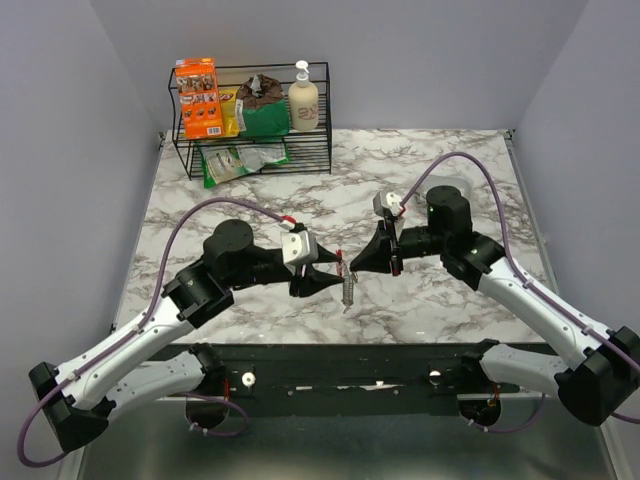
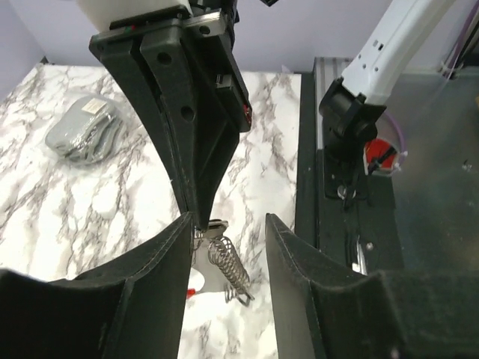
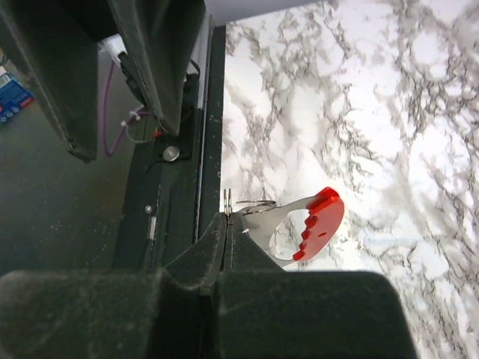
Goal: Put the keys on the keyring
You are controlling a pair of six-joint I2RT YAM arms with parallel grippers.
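The keyring point(image 3: 318, 218), a flat piece with a curved red side and a grey metal side, hangs above the marble table. My right gripper point(image 3: 227, 221) is shut on thin metal at its grey end, beside a small wire loop point(image 3: 258, 203). In the top view the keyring point(image 1: 346, 285) dangles from the right gripper point(image 1: 351, 266) near the table's front middle. My left gripper point(image 2: 228, 224) is open, its fingers either side of the keyring's hanging metal coil point(image 2: 228, 265) without touching it. The left gripper point(image 1: 322, 274) sits just left of the right one. The keys are out of view.
A black wire rack point(image 1: 252, 150) holding an orange box point(image 1: 198, 97), bags and a pump bottle point(image 1: 303, 98) stands at the back left. A grey pouch point(image 2: 82, 131) lies on the marble behind the right arm. The black base rail point(image 1: 340, 365) runs along the near edge.
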